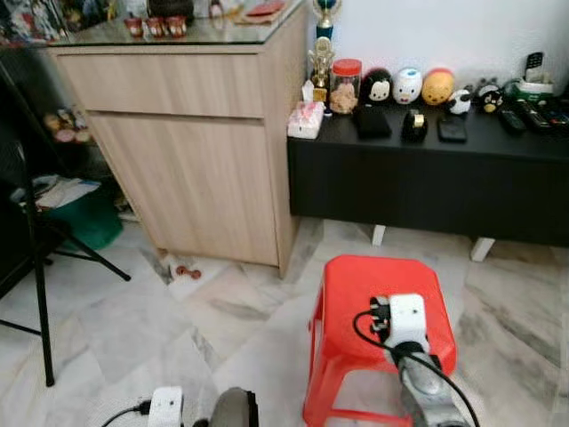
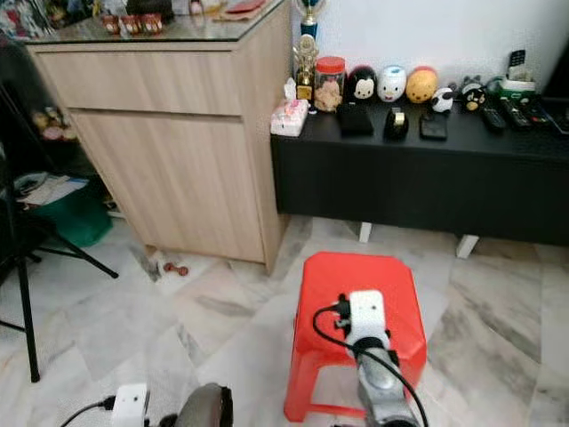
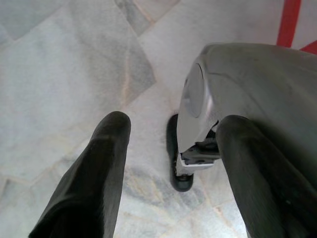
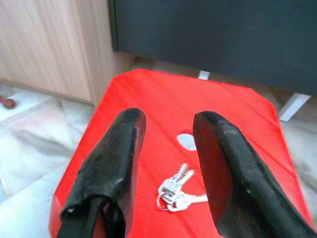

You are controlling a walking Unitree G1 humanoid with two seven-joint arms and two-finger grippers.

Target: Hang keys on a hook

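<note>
1. A marble-tiled floor (image 1: 133, 320) fronts a light wood cabinet (image 1: 187, 151) at ten o'clock and a low black sideboard (image 1: 427, 178) at one o'clock.
2. One red plastic stool (image 1: 356, 302) stands at five o'clock, under the right arm.
3. One bunch of silver keys (image 4: 176, 192), about three on a ring, lies flat on the stool's seat, just beside its centre hole.
4. The right gripper (image 4: 168, 163) hovers above the keys, fingers spread wide, holding nothing.
5. The left gripper (image 3: 171, 163) hangs over the floor, fingers wide apart, empty.
</note>
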